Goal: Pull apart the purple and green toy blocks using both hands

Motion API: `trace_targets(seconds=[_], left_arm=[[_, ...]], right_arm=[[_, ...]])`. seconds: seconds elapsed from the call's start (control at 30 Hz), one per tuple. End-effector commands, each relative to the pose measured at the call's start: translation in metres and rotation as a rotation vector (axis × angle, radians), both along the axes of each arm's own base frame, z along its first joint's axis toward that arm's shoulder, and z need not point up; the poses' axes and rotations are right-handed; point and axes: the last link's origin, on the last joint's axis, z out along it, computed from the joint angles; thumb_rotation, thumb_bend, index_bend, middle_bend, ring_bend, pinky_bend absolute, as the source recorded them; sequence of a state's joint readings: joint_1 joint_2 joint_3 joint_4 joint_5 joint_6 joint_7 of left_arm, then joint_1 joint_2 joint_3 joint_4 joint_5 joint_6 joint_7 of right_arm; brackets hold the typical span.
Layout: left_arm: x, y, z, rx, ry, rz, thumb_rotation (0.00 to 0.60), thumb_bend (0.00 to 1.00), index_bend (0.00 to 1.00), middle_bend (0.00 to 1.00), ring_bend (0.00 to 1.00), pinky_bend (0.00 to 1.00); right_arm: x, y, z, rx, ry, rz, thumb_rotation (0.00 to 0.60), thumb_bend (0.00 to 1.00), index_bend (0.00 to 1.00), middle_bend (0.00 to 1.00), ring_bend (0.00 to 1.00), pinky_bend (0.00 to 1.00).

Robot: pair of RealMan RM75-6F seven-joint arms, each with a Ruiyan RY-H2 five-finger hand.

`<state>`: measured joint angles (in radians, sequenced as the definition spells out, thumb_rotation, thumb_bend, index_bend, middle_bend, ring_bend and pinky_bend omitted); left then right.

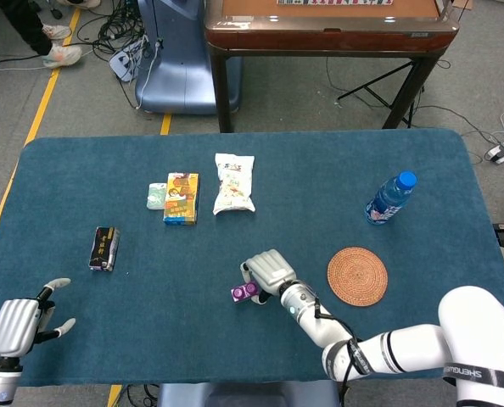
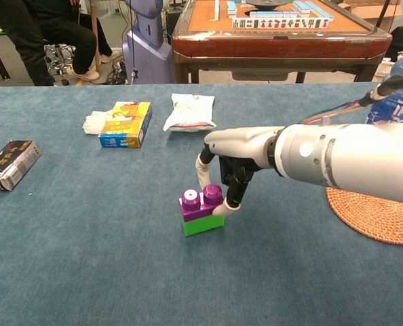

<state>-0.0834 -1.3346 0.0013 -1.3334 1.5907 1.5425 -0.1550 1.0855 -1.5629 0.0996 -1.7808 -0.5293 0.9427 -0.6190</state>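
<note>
A purple block [image 2: 200, 202] sits stacked on a green block [image 2: 203, 224] on the blue table, near the front middle; the head view shows the stack [image 1: 245, 292] mostly as purple. My right hand [image 2: 232, 166] reaches down from the right. A finger is behind the purple block and the thumb [image 2: 224, 208] presses the block's right side, pinching it. In the head view the right hand [image 1: 269, 272] covers the stack's right part. My left hand [image 1: 19, 326] hovers at the near left corner, far from the blocks, fingers spread and empty.
A black box [image 2: 10, 164] lies at the left. A yellow and blue box [image 2: 126, 123] with a small packet [image 2: 93, 122] and a white snack bag [image 2: 190, 112] lie farther back. A woven coaster [image 1: 357, 275] and a water bottle [image 1: 390, 197] are to the right.
</note>
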Motion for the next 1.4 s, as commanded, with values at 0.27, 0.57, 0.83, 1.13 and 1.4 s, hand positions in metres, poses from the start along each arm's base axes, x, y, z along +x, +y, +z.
trace_targets(seconds=[0.27, 0.57, 0.83, 1.13, 1.4], left_arm=[[0.029, 0.023, 0.005, -0.057, -0.131, -0.065, 0.6, 0.07, 0.35, 0.89, 0.85, 1.0], [0.083, 0.063, 0.009, -0.107, -0.225, -0.148, 0.6, 0.07, 0.36, 0.91, 0.88, 1.0], [0.152, 0.103, 0.008, -0.174, -0.348, -0.237, 0.6, 0.07, 0.35, 0.94, 0.91, 1.0], [0.219, 0.134, 0.009, -0.233, -0.536, -0.279, 0.6, 0.07, 0.29, 0.95, 0.91, 1.0], [0.242, 0.137, 0.003, -0.298, -0.618, -0.269, 0.6, 0.07, 0.29, 1.0, 0.95, 1.0]], right_arm=[[-0.006, -0.012, 0.051, -0.08, -0.105, -0.046, 0.6, 0.36, 0.6, 1.0, 1.0, 1.0], [-0.01, -0.022, 0.103, -0.17, -0.189, -0.066, 0.6, 0.38, 0.61, 1.0, 1.0, 1.0], [0.005, -0.029, 0.14, -0.243, -0.29, -0.058, 0.6, 0.39, 0.61, 1.0, 1.0, 1.0], [0.023, -0.037, 0.154, -0.231, -0.37, -0.066, 0.6, 0.4, 0.61, 1.0, 1.0, 1.0], [0.042, -0.036, 0.156, -0.197, -0.413, -0.042, 0.6, 0.4, 0.61, 1.0, 1.0, 1.0]])
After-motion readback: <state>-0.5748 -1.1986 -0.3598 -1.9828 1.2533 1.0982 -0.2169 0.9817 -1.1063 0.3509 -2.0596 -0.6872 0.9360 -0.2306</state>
